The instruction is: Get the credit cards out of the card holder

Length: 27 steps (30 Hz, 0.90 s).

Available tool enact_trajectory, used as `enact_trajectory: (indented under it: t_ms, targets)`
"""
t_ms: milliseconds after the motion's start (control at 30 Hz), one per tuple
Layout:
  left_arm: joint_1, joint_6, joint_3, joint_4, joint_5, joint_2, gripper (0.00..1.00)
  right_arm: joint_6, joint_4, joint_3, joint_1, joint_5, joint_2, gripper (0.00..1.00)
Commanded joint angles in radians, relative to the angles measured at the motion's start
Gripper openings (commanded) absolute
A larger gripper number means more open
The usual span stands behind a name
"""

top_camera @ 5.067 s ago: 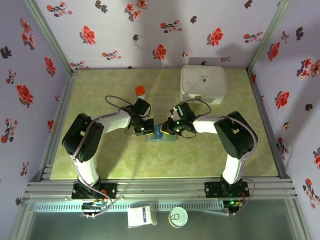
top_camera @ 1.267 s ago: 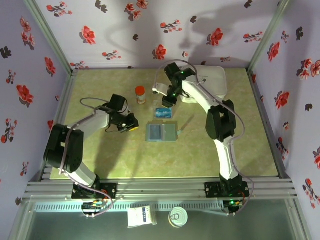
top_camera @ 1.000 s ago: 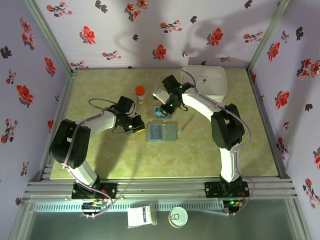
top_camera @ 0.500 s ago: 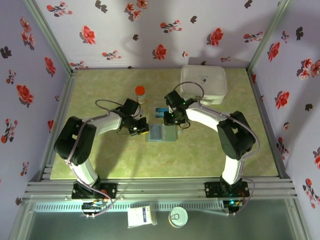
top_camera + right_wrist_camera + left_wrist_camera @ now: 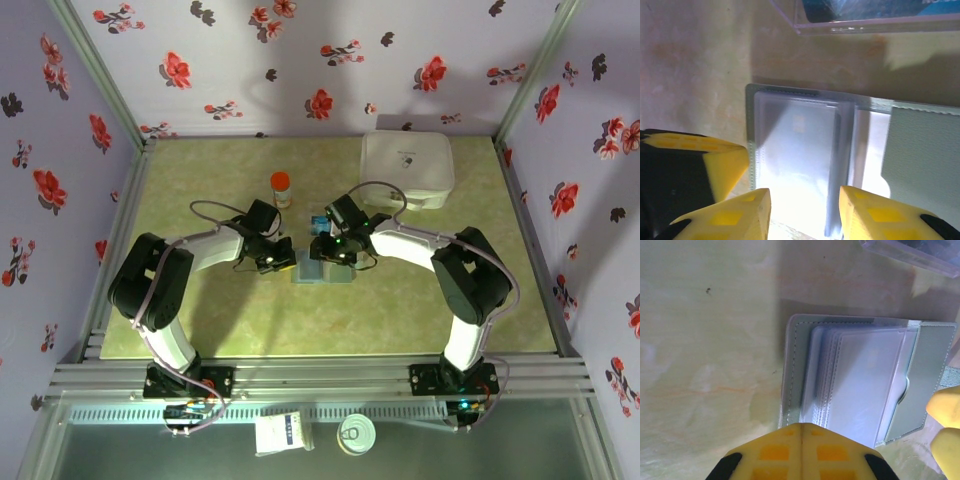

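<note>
The card holder (image 5: 336,272) lies open on the green table, a grey-blue bifold with clear sleeves (image 5: 860,385) stacked on its left panel. My left gripper (image 5: 801,429) is shut with nothing in it, and its tip rests at the holder's left edge (image 5: 283,260). My right gripper (image 5: 802,200) hangs open just over the sleeves, one finger on each side of the top sleeve (image 5: 322,252). A blue credit card (image 5: 865,10) lies behind the holder in a clear plastic box (image 5: 875,22). From above the card (image 5: 317,219) shows partly beside the right arm. No card is visible in the sleeves.
An orange-capped bottle (image 5: 281,187) stands behind the left gripper. A white zip case (image 5: 406,168) sits at the back right. The two grippers are nearly touching over the holder; the left one's yellow tip (image 5: 715,160) shows beside the right fingers.
My right arm has swung from the back near the white case down onto the holder. My left gripper has slid right to the holder's left edge.
</note>
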Motion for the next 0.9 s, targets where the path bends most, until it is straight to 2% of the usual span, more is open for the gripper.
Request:
enact_trajectory:
  t_ms: [0, 300, 700, 867]
  targets:
    - [-0.003, 0.011, 0.003, -0.018, -0.018, 0.021, 0.00, 0.055, 0.085, -0.012, 0.002, -0.067, 0.001, 0.42]
    - [-0.002, 0.019, 0.002, -0.033, -0.032, 0.029, 0.00, 0.103, 0.122, -0.001, 0.002, -0.112, 0.048, 0.38]
    - [-0.002, 0.039, 0.008, -0.059, -0.041, 0.042, 0.00, 0.080, 0.058, 0.008, 0.002, -0.085, 0.076, 0.36]
    - [-0.002, 0.038, 0.010, -0.059, -0.044, 0.047, 0.00, 0.073, 0.066, 0.017, 0.002, -0.105, 0.094, 0.31]
